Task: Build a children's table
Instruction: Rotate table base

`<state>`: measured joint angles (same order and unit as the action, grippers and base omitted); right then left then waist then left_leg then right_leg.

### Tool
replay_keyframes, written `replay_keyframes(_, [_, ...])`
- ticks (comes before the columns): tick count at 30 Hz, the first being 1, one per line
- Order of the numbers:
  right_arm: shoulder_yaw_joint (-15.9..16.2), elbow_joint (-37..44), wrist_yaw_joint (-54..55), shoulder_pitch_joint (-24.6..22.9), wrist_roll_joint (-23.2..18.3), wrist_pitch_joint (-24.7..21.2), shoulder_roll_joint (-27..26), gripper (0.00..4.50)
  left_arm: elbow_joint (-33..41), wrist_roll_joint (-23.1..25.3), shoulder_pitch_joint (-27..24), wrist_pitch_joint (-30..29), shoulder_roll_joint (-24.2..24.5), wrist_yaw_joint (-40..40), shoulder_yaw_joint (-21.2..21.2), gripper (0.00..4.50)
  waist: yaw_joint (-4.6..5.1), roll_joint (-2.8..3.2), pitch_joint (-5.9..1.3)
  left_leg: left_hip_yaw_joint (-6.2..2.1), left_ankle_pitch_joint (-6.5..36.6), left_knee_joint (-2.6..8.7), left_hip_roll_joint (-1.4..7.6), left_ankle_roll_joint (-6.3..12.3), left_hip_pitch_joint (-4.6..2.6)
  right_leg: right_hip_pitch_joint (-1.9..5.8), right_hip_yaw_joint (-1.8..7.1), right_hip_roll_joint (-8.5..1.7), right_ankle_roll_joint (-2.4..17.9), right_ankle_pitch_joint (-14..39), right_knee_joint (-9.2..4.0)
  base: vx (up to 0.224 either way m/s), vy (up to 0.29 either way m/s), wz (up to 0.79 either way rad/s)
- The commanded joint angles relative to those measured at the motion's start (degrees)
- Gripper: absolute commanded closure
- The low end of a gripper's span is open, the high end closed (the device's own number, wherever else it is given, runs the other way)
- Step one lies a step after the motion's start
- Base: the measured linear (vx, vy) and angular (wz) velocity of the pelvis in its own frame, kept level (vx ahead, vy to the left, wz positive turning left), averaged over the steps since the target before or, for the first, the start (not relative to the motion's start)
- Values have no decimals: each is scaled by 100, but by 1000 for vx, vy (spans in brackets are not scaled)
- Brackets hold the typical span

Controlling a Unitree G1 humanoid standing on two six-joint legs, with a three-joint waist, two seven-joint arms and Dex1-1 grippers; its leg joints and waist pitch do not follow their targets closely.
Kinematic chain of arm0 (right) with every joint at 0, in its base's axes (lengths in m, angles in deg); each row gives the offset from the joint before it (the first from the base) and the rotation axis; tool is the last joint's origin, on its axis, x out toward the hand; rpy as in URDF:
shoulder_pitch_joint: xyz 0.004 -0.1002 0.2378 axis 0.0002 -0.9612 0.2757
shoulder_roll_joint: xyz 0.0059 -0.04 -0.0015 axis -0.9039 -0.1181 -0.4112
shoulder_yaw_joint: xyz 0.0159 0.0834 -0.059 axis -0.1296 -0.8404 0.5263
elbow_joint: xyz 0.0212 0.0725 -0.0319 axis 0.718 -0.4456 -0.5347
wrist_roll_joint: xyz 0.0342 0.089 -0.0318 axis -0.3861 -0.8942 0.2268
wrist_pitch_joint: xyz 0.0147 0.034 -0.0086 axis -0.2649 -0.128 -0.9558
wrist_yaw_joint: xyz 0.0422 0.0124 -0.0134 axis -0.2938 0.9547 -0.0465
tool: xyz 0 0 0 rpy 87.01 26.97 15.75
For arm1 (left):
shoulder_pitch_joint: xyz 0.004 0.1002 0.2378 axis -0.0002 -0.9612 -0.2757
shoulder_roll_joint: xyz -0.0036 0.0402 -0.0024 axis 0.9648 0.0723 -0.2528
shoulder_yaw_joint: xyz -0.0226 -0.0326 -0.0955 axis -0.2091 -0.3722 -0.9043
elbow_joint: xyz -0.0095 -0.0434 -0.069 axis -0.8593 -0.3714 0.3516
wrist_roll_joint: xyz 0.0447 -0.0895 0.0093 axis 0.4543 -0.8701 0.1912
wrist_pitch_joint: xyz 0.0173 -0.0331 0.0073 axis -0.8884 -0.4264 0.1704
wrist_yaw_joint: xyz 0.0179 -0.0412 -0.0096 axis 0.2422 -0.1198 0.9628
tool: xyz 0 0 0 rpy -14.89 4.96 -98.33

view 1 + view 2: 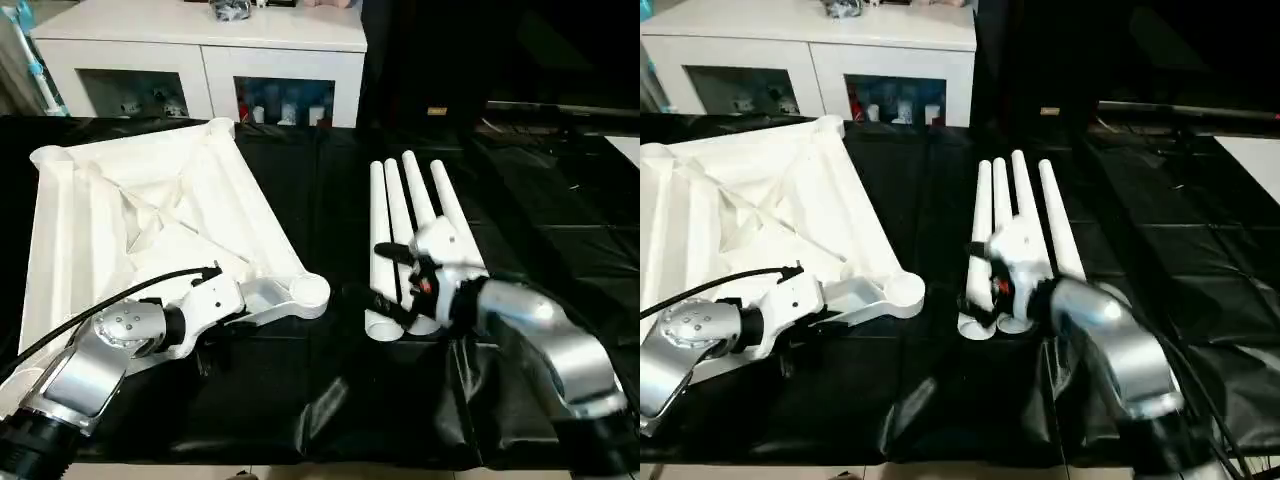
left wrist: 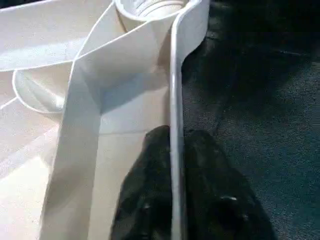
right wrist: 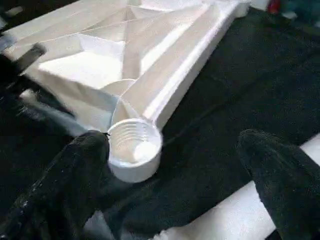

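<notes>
Desk: black sheet-covered desk (image 1: pixel 330 400), wrinkled and glossy near the front edge.
Room: white cabinet (image 1: pixel 200 60) with glass doors stands behind the desk, small items on its shelves; dark area to its right.
Tabletop: white tabletop (image 1: pixel 150 210) lies underside up on the desk's left half, X ribs showing, round corner sockets at the corners.
Near socket: corner socket (image 3: pixel 134 150) sits at the tabletop's near right corner, threaded inside, open end up.
Legs: four white legs (image 1: pixel 410 200) lie side by side right of centre, narrow gaps between them, open ends toward the robot, apart from the tabletop.
Open room: bare black strip between tabletop and legs; more bare sheet along the front edge and far right.
Left gripper (image 2: pixel 175 200): fingers nearly closed, one each side of the tabletop's thin rim wall near the socket, pinching it.
Right gripper (image 3: pixel 175 170): fingers wide apart, holding nothing; hovers over the legs' near ends, one leg just beneath it.
</notes>
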<state>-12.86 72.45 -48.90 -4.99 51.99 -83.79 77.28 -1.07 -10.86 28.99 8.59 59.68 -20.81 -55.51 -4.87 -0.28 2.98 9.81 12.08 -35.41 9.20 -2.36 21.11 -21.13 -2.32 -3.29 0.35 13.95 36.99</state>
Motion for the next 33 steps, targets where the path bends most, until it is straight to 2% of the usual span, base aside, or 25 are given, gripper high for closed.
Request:
replay_keyframes(1, [-229, -330, 443, 342, 9, -365, -229, 0, 151, -67, -73, -94, 125, -79, -154, 348, 23, 2, -300, -162, 734, 526, 397, -72, -83, 134, 312, -525, 1304, 327, -415, 0, 0, 0])
replay_keyframes(2, [-276, -455, 586, 495, 25, -423, -339, 0, 178, -80, -80, -120, 150, -79, -214, 341, 34, -24, -300, -155, 722, 534, 391, -74, -84, 132, 307, -521, 1307, 366, -426, 0, 0, 0])
replay_keyframes(5, [-290, -757, 938, 914, 174, -574, -582, 0, 273, -142, -105, -152, 236, -60, -415, 315, 53, -9, -309, -137, 615, 514, 390, -146, -106, 101, 306, -515, 1306, 313, -405, 0, 0, 0])
replay_keyframes(6, [-286, -816, 1042, 1020, 208, -665, -632, 0, 287, -147, -106, -131, 260, -39, -458, 315, 57, -6, -304, -135, 505, 516, 387, -158, -97, 109, 305, -494, 1280, 131, -385, 0, 0, 0])
replay_keyframes(7, [-234, -949, 1240, 1176, 359, -726, -696, 0, 326, -176, -119, -107, 309, -29, -541, 298, 62, -29, -307, -126, 449, 517, 384, -168, -105, 99, 300, -490, 1278, 41, -374, 0, 0, 0])
replay_keyframes(8, [-195, -1026, 1370, 1267, 459, -769, -730, 0, 354, -202, -130, -100, 341, -27, -590, 296, 57, -17, -317, -123, 391, 511, 380, -183, -102, 108, 300, -494, 1272, -47, -364, 0, 0, 0])
replay_keyframes(9, [-176, -1203, 1618, 1411, 616, -832, -801, 0, 450, -267, -138, -152, 377, -33, -675, 292, 55, -32, -314, -115, 332, 513, 382, -201, -107, 103, 301, -491, 1264, -100, -365, 0, 0, 0])
replay_keyframes(13, [-270, -1831, 2268, 1889, 813, -1352, -1066, 0, 880, -531, -163, -369, 440, -132, -845, 283, 61, -27, -299, -107, 373, 522, 370, -396, -111, 103, 297, -478, 1282, -140, -344, 0, 0, 0])
replay_keyframes(14, [-430, -2122, 2517, 2078, 792, -1581, -1198, 0, 1076, -609, -149, -477, 418, -183, -841, 283, 55, -64, -296, -97, 391, 525, 372, -422, -114, 110, 301, -475, 1255, -169, -345, 0, 0, 0])
replay_keyframes(15, [-550, -2568, 2864, 2342, 862, -1847, -1319, 0, 1396, -746, -130, -701, 364, -253, -827, 283, 72, -60, -304, -106, 340, 522, 368, -441, -110, 121, 310, -483, 1286, -209, -324, 0, 0, 0])
replay_keyframes(16, [-691, -2744, 2985, 2424, 790, -1909, -1402, 0, 1531, -808, -123, -766, 338, -289, -802, 283, 59, -56, -313, -102, 249, 514, 361, -456, -115, 119, 304, -483, 1302, -272, -323, 0, 0, 0])
replay_keyframes(22, [-905, -3201, 2885, 2589, 615, -2122, -1603, 0, 1845, -936, -113, -942, 303, -299, -656, 283, 18, -96, -332, -78, -21, 496, 343, -363, -78, 166, 301, -463, 1162, -819, -290, 0, 0, 0])
replay_keyframes(28, [-991, -3711, 3065, 2700, 623, -2361, -1658, 0, 2188, -1031, -125, -1257, 309, -379, -574, 283, 16, -102, -317, -70, 142, 511, 352, -448, -87, 153, 299, -464, 1146, -455, -312, 0, 0, 0])
replay_keyframes(33, [-1042, -3887, 3060, 2699, 620, -2529, -1723, 0, 2408, -1149, -114, -1468, 324, -386, -547, 283, 18, -93, -330, -73, 120, 509, 345, -491, -86, 160, 295, -452, 1125, -578, -304, 0, 0, 0])
